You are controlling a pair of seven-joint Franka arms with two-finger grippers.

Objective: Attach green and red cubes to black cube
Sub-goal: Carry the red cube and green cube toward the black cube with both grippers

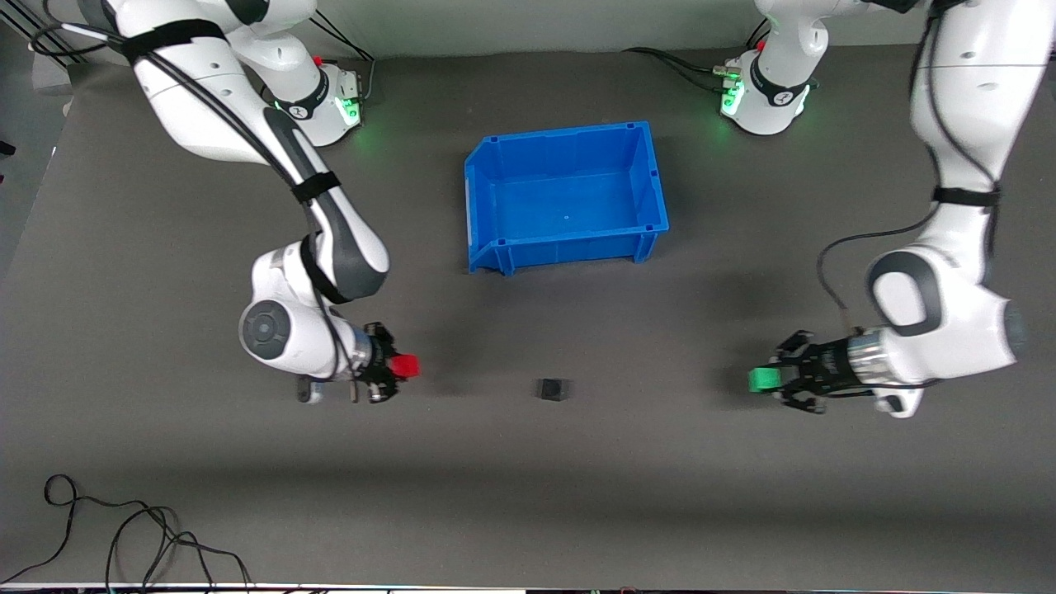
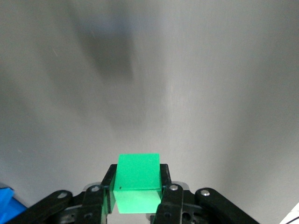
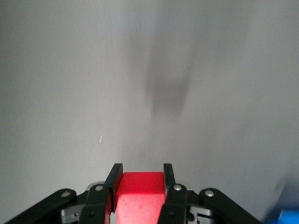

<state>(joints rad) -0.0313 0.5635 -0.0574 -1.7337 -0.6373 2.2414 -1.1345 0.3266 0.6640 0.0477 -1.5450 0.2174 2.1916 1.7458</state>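
The black cube (image 1: 552, 388) rests on the grey mat, nearer to the front camera than the blue bin. My right gripper (image 1: 402, 367) is shut on the red cube (image 1: 405, 366), held above the mat beside the black cube, toward the right arm's end of the table. In the right wrist view the red cube (image 3: 139, 191) fills the gap between the fingers. My left gripper (image 1: 767, 379) is shut on the green cube (image 1: 762, 379), above the mat toward the left arm's end. The left wrist view shows the green cube (image 2: 137, 182) clamped between both fingers. Both grippers point mostly down at the mat.
A blue bin (image 1: 495, 206) stands with nothing in it at mid-table, closer to the arms' bases than the black cube. Loose black cables (image 1: 124, 536) lie near the mat's front edge toward the right arm's end.
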